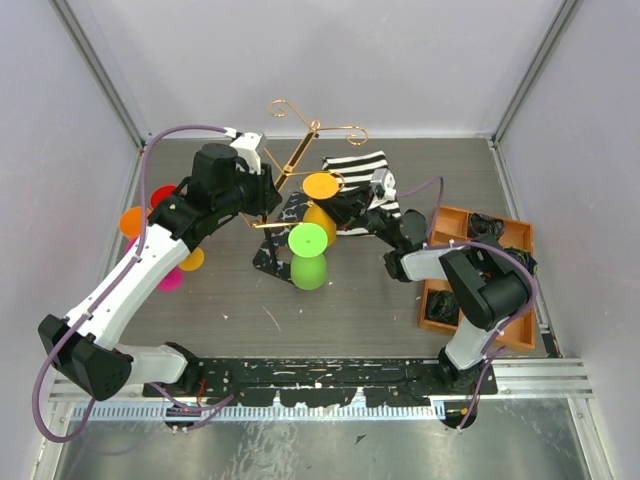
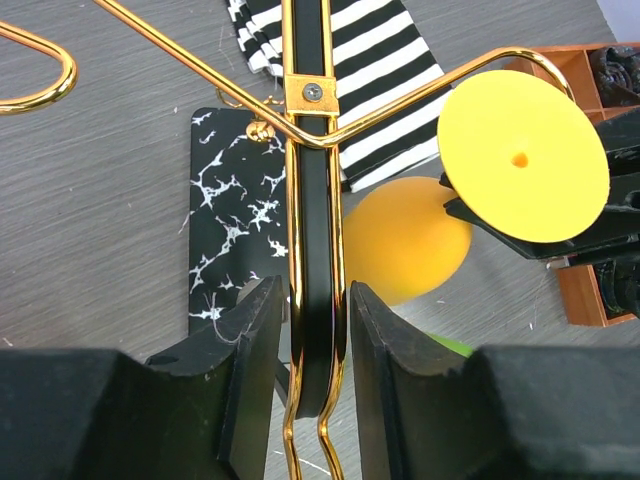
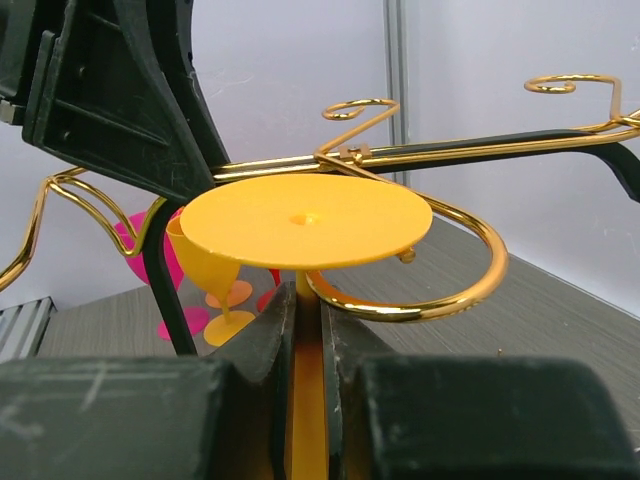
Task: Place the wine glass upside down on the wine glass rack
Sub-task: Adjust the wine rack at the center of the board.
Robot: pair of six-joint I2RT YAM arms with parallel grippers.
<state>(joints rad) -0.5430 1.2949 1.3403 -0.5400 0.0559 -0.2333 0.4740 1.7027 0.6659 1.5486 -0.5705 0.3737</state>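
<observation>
The wine glass rack [image 1: 300, 150] is a gold wire stand on a black marbled base [image 1: 272, 255]. My left gripper [image 1: 270, 195] is shut on its upright post [image 2: 318, 200], one finger pressed on each side. My right gripper [image 1: 335, 205] is shut on the stem of an orange-yellow wine glass [image 1: 320, 187], held upside down. The glass's round foot [image 3: 305, 220] sits just above a curled gold arm [image 3: 470, 290], with the stem at the mouth of that curl. In the left wrist view the foot [image 2: 522, 158] is on top and the bowl [image 2: 405, 240] hangs below.
A green glass [image 1: 308, 255] hangs upside down on the rack's front arm. Pink, orange and red glasses [image 1: 135, 220] cluster at the left behind my left arm. A striped cloth [image 1: 360, 165] lies behind the rack. A brown tray [image 1: 480, 225] stands at the right.
</observation>
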